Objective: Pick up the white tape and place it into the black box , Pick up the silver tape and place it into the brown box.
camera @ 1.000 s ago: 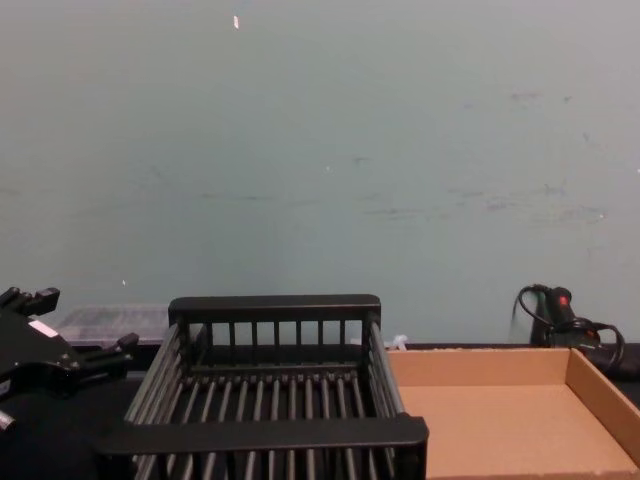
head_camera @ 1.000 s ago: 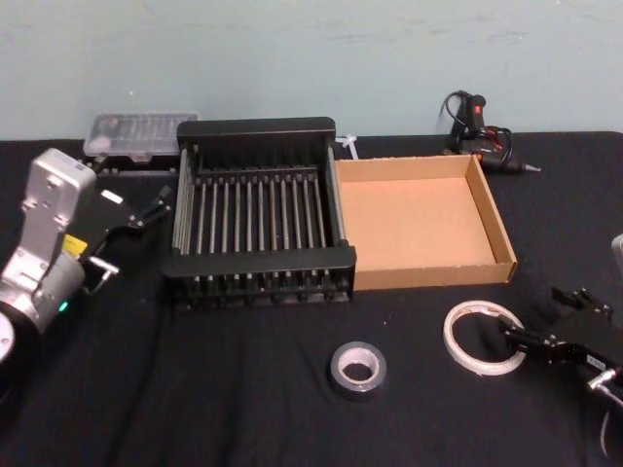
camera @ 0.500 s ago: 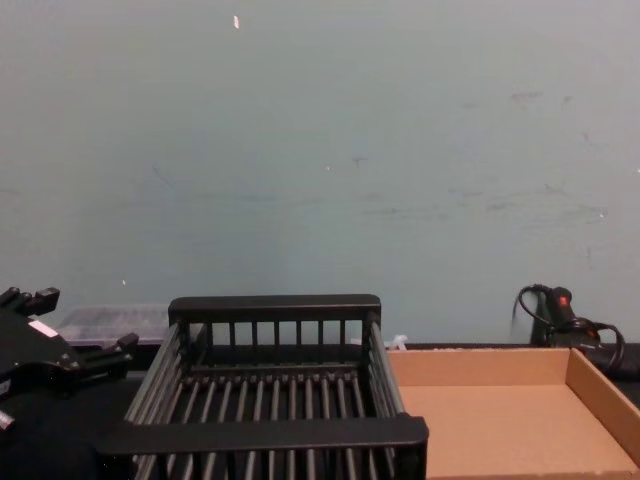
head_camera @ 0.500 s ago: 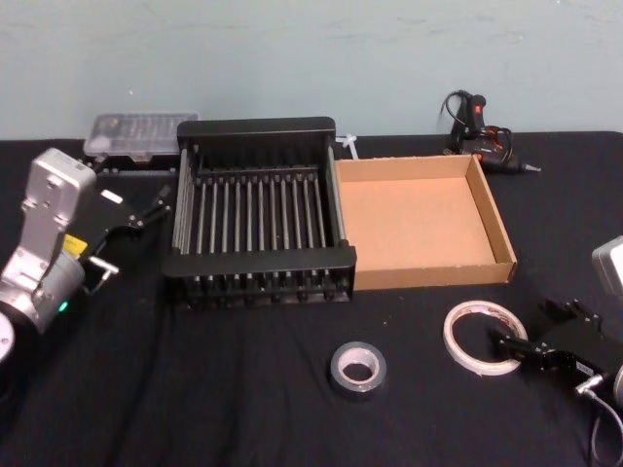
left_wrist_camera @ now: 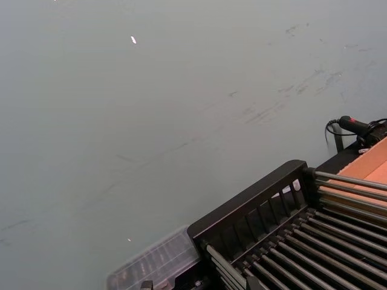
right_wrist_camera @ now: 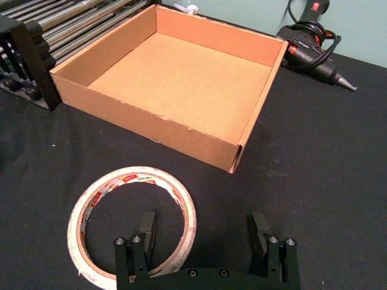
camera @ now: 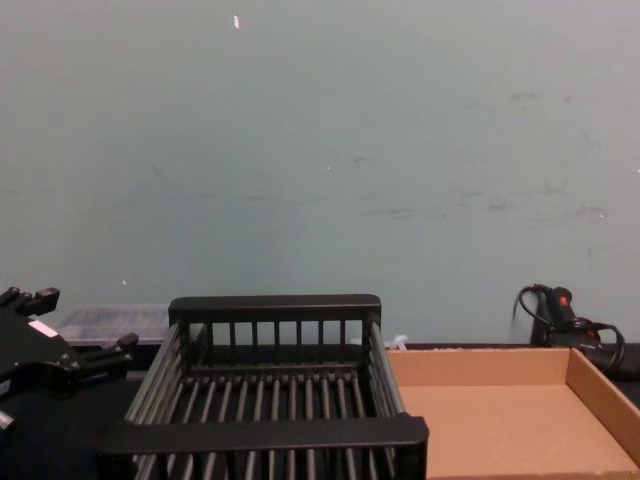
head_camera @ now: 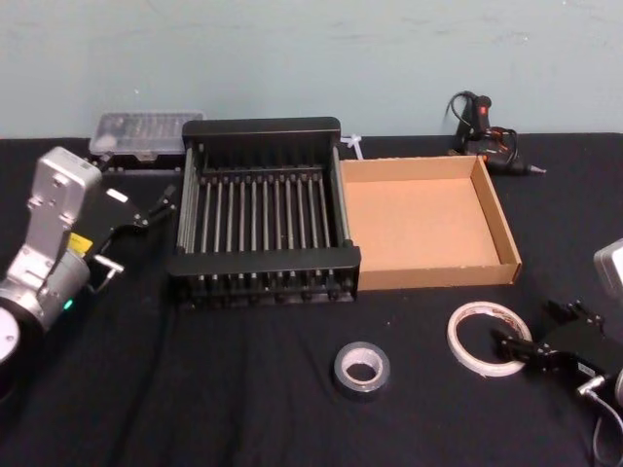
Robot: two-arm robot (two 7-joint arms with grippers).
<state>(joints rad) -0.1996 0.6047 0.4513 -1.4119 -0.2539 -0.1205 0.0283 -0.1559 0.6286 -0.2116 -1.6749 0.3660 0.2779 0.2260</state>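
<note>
A black-draped table stands before a pale green wall. From the head, the whitish translucent ring of white tape lies flat near the tan cardboard brown box, the right end effector at its rim; the dark grey silver tape lies apart. The left end effector hovers beside the slatted black box, its fingers wide open. At the right wrist, fingers spread wide, one inside the ring.
</note>
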